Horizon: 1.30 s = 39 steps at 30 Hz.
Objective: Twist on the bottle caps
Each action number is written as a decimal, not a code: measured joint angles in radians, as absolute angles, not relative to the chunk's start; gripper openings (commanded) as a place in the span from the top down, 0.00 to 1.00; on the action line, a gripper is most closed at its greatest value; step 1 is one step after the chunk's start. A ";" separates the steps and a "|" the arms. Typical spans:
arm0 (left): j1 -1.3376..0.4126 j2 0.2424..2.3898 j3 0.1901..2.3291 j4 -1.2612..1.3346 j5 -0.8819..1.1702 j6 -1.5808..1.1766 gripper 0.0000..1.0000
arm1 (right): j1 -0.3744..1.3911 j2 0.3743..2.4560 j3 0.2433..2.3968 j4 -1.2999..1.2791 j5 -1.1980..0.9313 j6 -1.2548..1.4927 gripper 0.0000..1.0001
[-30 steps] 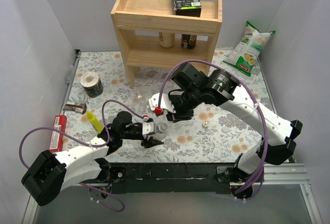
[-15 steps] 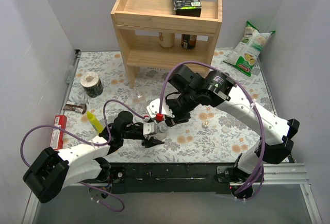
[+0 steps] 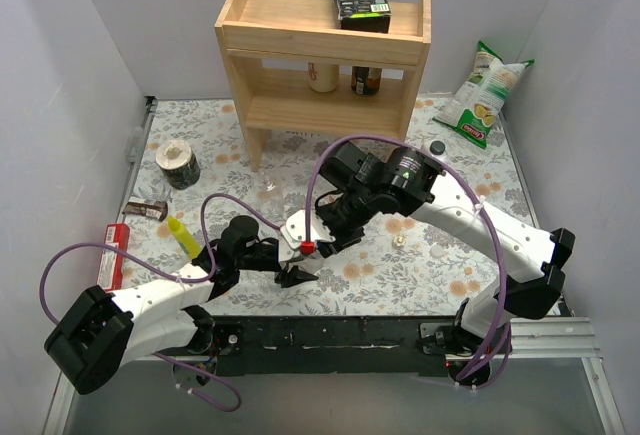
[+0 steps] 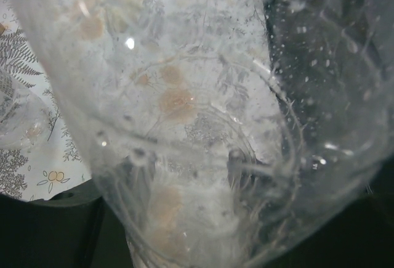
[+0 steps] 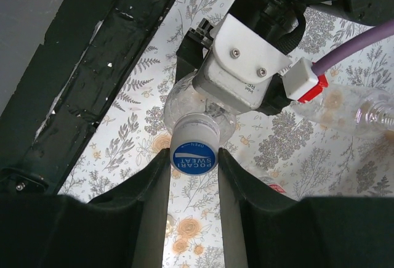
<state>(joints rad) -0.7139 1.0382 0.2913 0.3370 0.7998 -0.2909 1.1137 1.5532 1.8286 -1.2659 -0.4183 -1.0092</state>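
Two holds: my L gripper (image 3: 293,274) clamps thin, crushable bottle (image 4: 184,126); R gripper (image 5: 193,160) pinches slick Pocari cap (image 5: 193,150) at 3+9 o'clock.

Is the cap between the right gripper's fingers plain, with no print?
No, the cap in the right gripper bears a round blue label with white lettering.

White arms (image 3: 160,305) with black joints (image 3: 92,340), purple cables (image 3: 75,251), and black fingers (image 5: 148,209) on the right pincer (image 5: 194,172).
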 measured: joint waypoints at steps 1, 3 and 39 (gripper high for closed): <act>-0.715 1.038 0.292 0.337 0.800 -0.292 1.00 | 1.116 1.553 1.829 -1.267 -0.417 -1.018 0.77; -0.716 1.038 0.292 0.337 0.800 -0.292 1.00 | 1.124 1.554 1.829 -1.272 -0.413 -1.033 0.77; -0.724 1.033 0.293 0.182 0.693 -0.267 1.00 | 1.178 1.581 1.759 -1.262 -0.237 -1.024 0.85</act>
